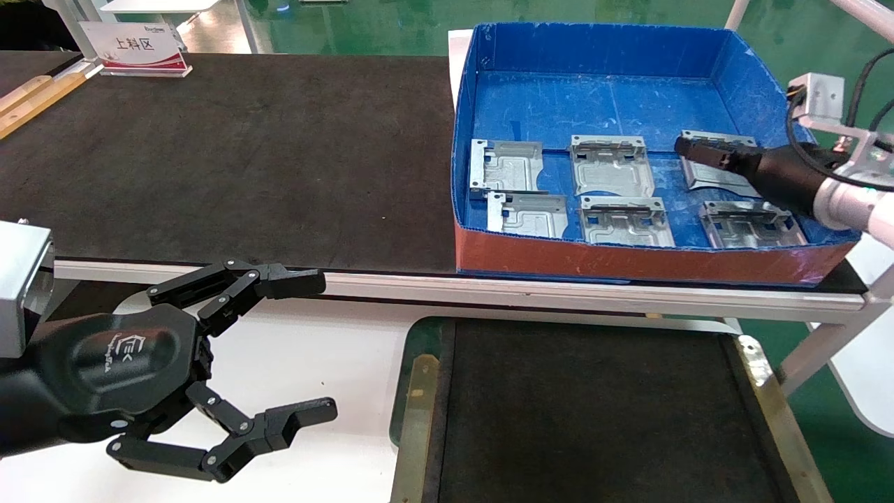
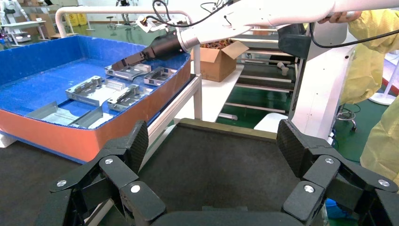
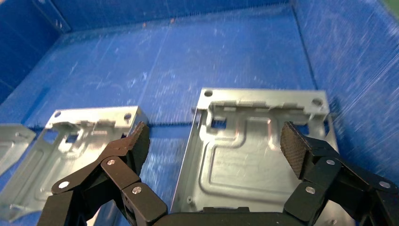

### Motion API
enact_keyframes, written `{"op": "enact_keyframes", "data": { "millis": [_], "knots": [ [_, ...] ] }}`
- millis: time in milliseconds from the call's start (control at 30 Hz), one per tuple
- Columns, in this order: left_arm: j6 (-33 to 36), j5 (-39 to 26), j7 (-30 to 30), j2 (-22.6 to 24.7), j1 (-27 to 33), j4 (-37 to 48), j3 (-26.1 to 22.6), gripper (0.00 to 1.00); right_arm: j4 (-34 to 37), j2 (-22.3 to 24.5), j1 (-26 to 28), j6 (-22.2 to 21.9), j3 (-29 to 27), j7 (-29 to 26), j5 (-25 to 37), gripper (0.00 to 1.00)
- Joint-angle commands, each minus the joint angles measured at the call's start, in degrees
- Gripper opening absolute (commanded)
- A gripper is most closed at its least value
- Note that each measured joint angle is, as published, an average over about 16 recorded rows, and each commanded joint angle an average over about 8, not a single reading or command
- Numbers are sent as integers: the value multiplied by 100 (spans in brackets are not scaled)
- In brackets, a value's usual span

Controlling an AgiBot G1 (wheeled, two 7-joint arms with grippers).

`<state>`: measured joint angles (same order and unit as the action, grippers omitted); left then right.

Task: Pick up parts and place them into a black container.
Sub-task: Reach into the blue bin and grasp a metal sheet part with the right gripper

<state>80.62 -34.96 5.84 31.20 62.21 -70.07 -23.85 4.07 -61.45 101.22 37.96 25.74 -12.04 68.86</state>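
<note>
Right gripper (image 3: 214, 141) hangs wide open over a metal plate (image 3: 254, 155) inside the blue box (image 1: 601, 49); left gripper (image 1: 318, 346), also wide, waits beside the black tray (image 1: 415, 419).

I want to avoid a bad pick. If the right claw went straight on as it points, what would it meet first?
Most likely the back-right part: the open right claw straddles it inside the blue box. Exact depth is unclear.
</note>
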Motion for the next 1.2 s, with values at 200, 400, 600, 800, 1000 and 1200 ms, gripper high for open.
{"op": "enact_keyframes", "data": {
  "millis": [200, 400, 600, 800, 1000, 1200],
  "knots": [
    [0, 0, 0, 0, 0, 0, 0, 100, -119, 0, -51, 7, 50, -152, 76, 0],
    [0, 0, 0, 0, 0, 0, 0, 100, -194, 4, -77, 11, 85, -233, 126, 0],
    [0, 0, 0, 0, 0, 0, 0, 100, -241, 7, -101, -1, 116, -299, 171, 0],
    [0, 0, 0, 0, 0, 0, 0, 100, -276, 3, -129, -31, 134, -349, 196, 0],
    [0, 0, 0, 0, 0, 0, 0, 100, -312, -2, -157, -34, 135, -388, 197, 0],
    [0, 0, 0, 0, 0, 0, 0, 100, -343, -7, -184, -36, 131, -409, 190, 0]
  ]
}}
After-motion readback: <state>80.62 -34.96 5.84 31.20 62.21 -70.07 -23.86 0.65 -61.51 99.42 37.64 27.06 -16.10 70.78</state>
